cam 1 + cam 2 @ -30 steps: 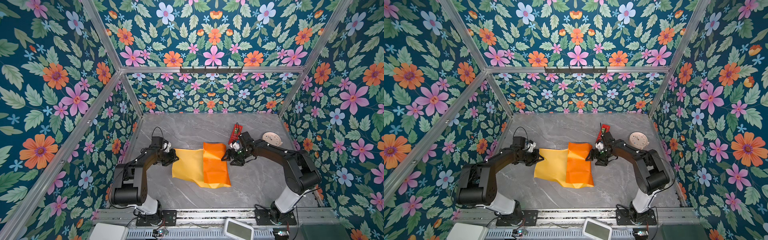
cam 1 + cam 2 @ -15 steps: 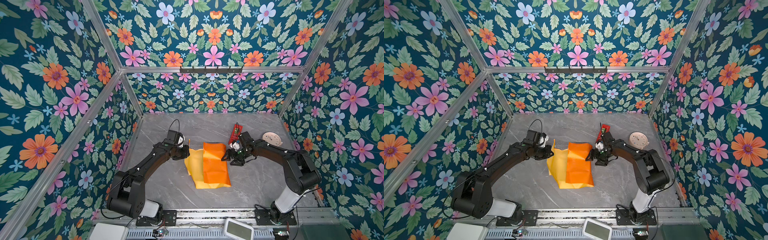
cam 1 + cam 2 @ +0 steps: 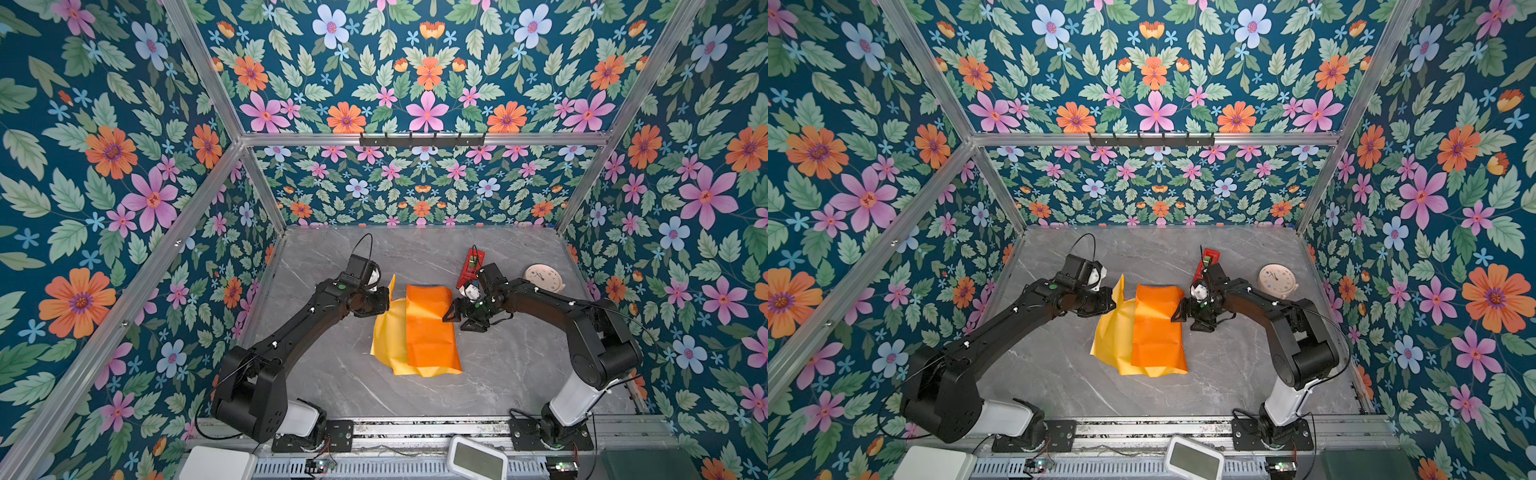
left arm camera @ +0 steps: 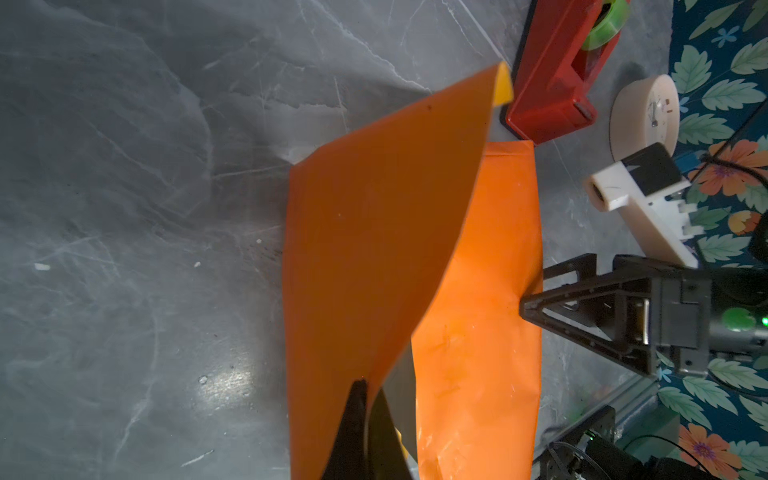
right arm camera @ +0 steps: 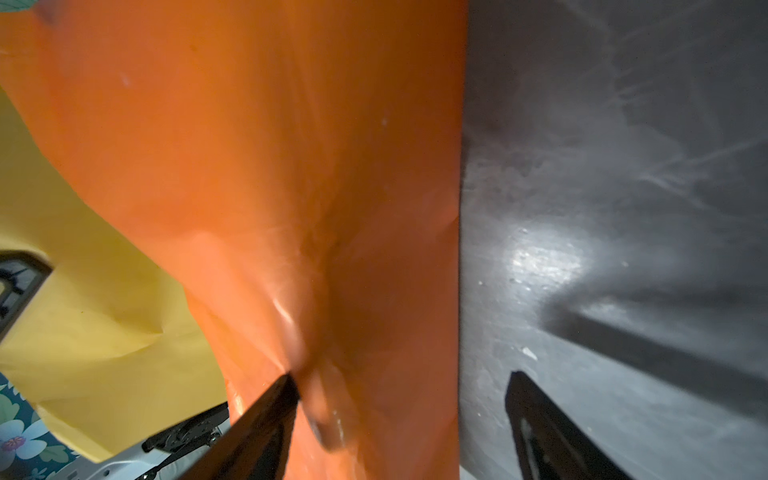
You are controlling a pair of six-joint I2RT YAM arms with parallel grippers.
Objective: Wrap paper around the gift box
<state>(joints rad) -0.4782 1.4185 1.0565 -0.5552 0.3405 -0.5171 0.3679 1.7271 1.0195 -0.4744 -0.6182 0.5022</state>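
Observation:
The paper (image 3: 430, 328) (image 3: 1156, 328) lies mid-table, its glossy orange flap folded over a raised hump. The gift box is hidden. Yellow paper (image 3: 388, 336) shows to the left of the flap. My left gripper (image 3: 388, 301) (image 3: 1113, 300) (image 4: 368, 386) is shut on the paper's left edge and holds it lifted, so the sheet (image 4: 374, 232) stands up in a curve. My right gripper (image 3: 456, 323) (image 3: 1184, 323) (image 5: 402, 380) is open at the flap's right edge. One of its fingers (image 5: 274, 407) rests on the orange paper (image 5: 270, 166) and the other hangs over bare table.
A red tape dispenser (image 3: 470, 268) (image 3: 1206, 264) (image 4: 552, 83) stands just behind my right gripper. A pale round clock (image 3: 542, 278) (image 3: 1277, 280) lies further right near the wall. Floral walls close in three sides. A white device (image 3: 478, 459) sits on the front rail.
My left gripper has carried the paper's left edge up and to the right, folding the flat yellow sheet toward the orange flap. The right arm has stayed put.

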